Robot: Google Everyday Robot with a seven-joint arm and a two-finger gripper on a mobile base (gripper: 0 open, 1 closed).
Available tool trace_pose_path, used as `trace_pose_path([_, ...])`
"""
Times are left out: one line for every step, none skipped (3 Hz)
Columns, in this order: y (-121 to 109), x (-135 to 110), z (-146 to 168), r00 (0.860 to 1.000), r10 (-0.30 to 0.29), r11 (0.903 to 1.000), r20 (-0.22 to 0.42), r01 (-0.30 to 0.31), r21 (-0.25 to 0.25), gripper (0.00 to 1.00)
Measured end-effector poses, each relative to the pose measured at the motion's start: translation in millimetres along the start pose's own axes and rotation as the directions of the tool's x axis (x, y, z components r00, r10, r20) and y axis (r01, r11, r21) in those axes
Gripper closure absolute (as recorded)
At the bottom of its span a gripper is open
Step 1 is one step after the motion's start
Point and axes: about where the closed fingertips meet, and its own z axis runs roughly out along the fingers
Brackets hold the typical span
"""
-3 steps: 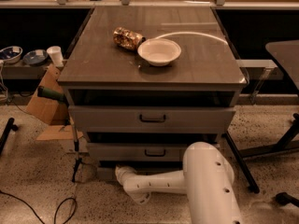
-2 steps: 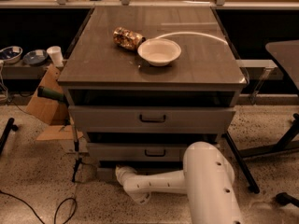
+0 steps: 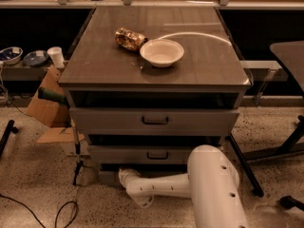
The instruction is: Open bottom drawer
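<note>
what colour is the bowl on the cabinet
The bowl is cream white, clearest in the camera view; the end effector is low by the bottom drawer.

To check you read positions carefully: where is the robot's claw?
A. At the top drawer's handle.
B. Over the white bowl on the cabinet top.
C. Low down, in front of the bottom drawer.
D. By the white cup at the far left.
C: the claw, at the end of the white arm, is down at the cabinet's foot, right in front of the bottom drawer, far below the bowl.
</note>
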Motion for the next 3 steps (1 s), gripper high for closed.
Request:
trace_pose_path([7, 9, 10, 0.999, -0.011, 0.9995, -0.051, 0.009, -0.029, 1.0])
trace_pose_path([15, 13, 19, 0.995, -0.036, 0.9976, -0.094, 0.031, -0.063, 1.0])
trace_pose_path([24, 21, 26, 0.986, -0.082, 0.9925, -0.147, 0.068, -0.101, 1.0])
